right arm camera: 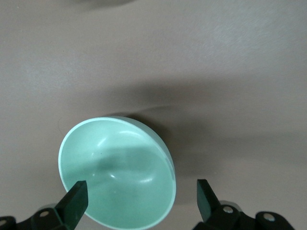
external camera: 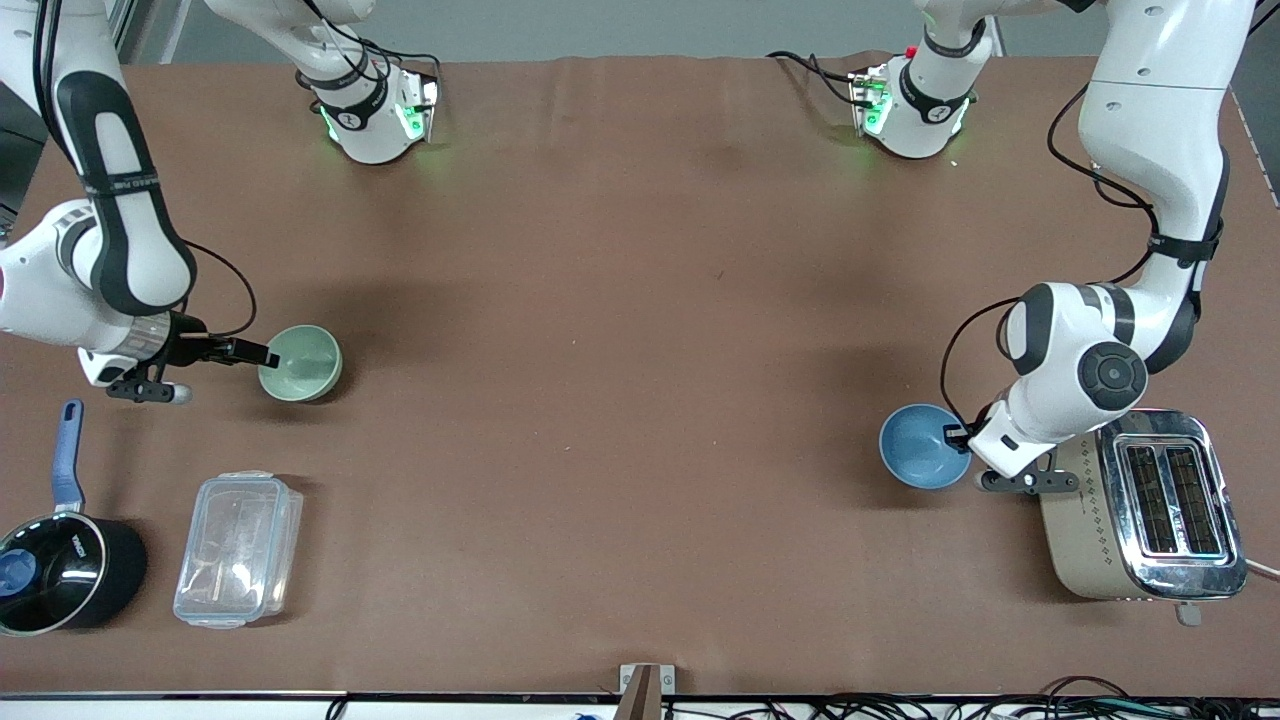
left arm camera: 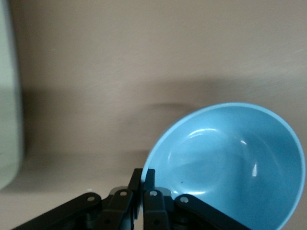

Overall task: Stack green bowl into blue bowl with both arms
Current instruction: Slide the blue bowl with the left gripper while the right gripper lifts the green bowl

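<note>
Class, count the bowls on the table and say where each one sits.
2. The green bowl sits toward the right arm's end, at the right claw. The blue bowl sits toward the left arm's end, beside the toaster.

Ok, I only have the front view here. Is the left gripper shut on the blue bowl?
Observer: Yes. In the left wrist view the left gripper is pinched shut on the rim of the blue bowl.
Operator: And the right one?
Observer: In the right wrist view the right gripper is open at the green bowl, with one finger over its inside and the other outside its rim.
</note>
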`<state>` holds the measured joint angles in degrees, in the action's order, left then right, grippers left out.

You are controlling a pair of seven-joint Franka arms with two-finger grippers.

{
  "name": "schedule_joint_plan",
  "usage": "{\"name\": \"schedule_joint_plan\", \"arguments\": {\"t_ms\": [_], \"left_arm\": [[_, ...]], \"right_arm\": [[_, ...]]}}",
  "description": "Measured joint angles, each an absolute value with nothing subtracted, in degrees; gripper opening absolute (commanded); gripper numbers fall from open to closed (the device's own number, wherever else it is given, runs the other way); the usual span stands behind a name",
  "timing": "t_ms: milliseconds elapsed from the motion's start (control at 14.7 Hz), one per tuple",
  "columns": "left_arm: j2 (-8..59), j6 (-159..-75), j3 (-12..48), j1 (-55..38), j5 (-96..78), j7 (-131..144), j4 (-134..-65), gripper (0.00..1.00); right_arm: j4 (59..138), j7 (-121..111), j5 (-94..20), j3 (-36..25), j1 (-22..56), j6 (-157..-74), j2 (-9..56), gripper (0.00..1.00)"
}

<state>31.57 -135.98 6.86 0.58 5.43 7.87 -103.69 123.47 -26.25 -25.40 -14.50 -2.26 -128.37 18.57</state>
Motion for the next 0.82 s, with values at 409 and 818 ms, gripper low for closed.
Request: {"name": "schedule_joint_plan", "arguments": {"t_ms": [409,818], "left_arm": [[30.0,-129.0,18.1,-3.9,5.7,30.3,-99.7,0.00],[30.8,-129.0,18.3,-15.9,5.7,47.3,-96.9,0.00]], "right_arm": [[124.4,-35.7,-37.0,-15.7,-2.4,-128.4,23.3,0.23],[124.3,-36.0,-37.1,-16.6,-2.4,-128.7,23.2,0.00]]}}
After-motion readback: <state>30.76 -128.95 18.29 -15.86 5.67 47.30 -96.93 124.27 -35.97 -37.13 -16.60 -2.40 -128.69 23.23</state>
